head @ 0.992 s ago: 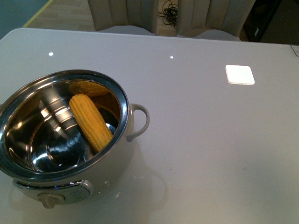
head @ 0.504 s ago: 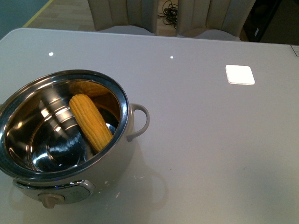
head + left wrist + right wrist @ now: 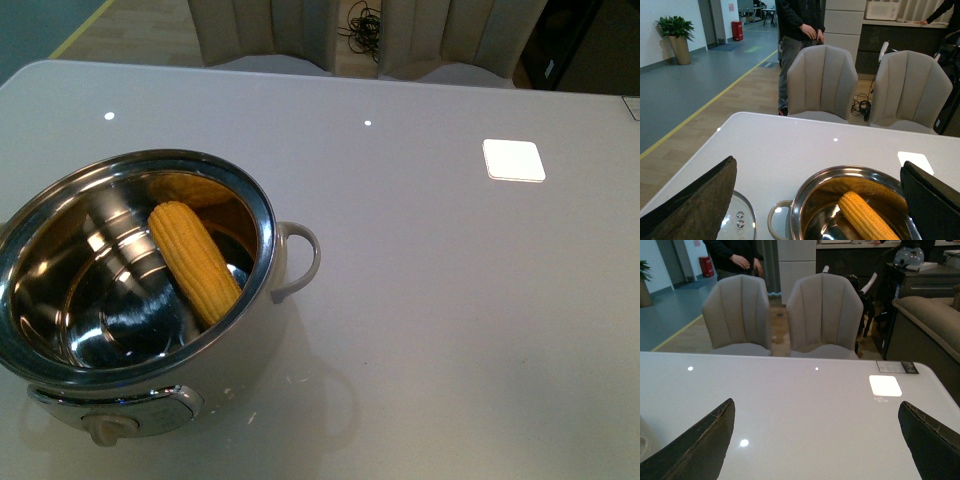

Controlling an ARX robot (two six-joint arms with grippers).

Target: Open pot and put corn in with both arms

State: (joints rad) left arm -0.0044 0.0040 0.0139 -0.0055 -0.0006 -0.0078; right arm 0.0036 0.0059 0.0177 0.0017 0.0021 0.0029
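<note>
The pot [image 3: 262, 215] stands uncovered at the table's front left, steel inside, cream body, with a looped side handle [image 3: 303, 260] and a beige knob [image 3: 108, 428] on its front panel. The yellow corn [image 3: 193, 261] lies inside it, leaning against the wall. The left wrist view shows the pot [image 3: 805, 192] and corn [image 3: 866, 218] below my open left gripper [image 3: 818, 200], whose fingers [image 3: 700, 200] stand wide apart. A glass lid [image 3: 742, 222] lies on the table beside the pot. My right gripper [image 3: 816, 437] is open over bare table. Neither arm appears in the front view.
The grey-white table [image 3: 440, 300] stretches right of the pot, with a bright window reflection [image 3: 514, 160] on it. Two beige chairs [image 3: 822, 82] stand behind the far edge, and a person [image 3: 797, 30] stands beyond them. A beige sofa [image 3: 930, 325] sits at the far right.
</note>
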